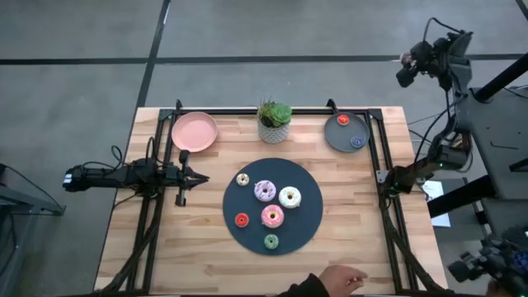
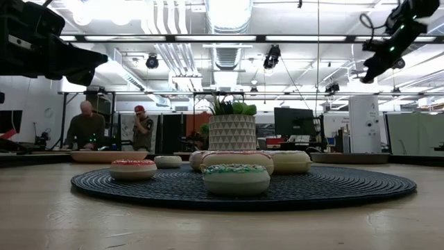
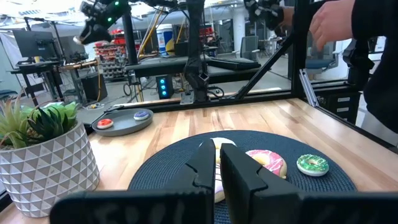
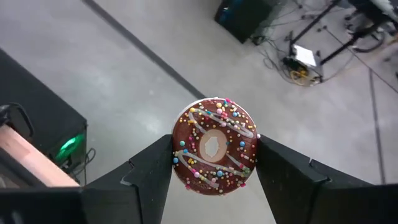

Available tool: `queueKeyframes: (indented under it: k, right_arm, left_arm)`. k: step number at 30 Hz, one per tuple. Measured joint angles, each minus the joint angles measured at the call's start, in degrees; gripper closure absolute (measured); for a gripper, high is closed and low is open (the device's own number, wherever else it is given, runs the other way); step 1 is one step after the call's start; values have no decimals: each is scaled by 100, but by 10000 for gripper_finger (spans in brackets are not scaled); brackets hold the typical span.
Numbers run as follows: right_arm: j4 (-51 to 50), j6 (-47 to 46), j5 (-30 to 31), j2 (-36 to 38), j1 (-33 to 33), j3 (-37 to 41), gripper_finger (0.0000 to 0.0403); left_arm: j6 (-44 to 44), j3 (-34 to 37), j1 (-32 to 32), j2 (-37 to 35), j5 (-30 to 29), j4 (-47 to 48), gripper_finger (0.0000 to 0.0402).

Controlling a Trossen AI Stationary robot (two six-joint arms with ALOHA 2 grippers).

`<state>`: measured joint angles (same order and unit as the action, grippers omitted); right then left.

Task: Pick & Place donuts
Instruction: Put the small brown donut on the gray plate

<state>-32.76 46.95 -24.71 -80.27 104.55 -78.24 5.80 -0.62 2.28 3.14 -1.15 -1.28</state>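
A brown sprinkled donut (image 4: 214,134) sits between the fingers of my right gripper (image 4: 214,155), which hangs high beyond the table's far right corner (image 1: 408,68), over the floor. On the dark round disc (image 1: 309,227) lie a cream donut (image 1: 242,179), a purple-white donut (image 1: 265,190), a white donut (image 1: 289,197), a pink donut (image 1: 272,216), a red donut (image 1: 242,219) and a green donut (image 1: 271,241). A red donut (image 1: 342,120) and a blue donut (image 1: 356,142) lie on the grey plate (image 1: 334,136). My left gripper (image 1: 196,176) waits shut at the table's left, level, pointing at the disc. My right gripper pinches the brown donut by two opposite sides of its outer rim (image 4: 177,155), one finger (image 4: 149,174) on each side. The donut's frosted face is turned toward the wrist camera. It is lifted clear, with only floor behind it.
A pink plate (image 1: 195,131) and a potted plant (image 1: 274,121) stand along the far edge. A person's hand (image 1: 342,279) reaches over the near edge. Black frame rails (image 1: 381,157) run along the table's left and right sides.
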Motion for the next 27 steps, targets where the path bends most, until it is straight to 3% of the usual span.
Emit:
queueKeyframes:
  k: [10, 21, 27]
  right_arm:
    - [-668, -87, 8, 670, 824, 84, 193]
    - [-1040, -2288, 21, 1318, 1649, 234, 193]
    - [-1195, -2597, 22, 1924, 1912, 240, 193]
  left_arm:
    - [0, 0, 0, 0, 1, 0, 402]
    - [-2, 0, -4, 2, 0, 2, 402]
    - [-2, 0, -2, 2, 0, 0, 402]
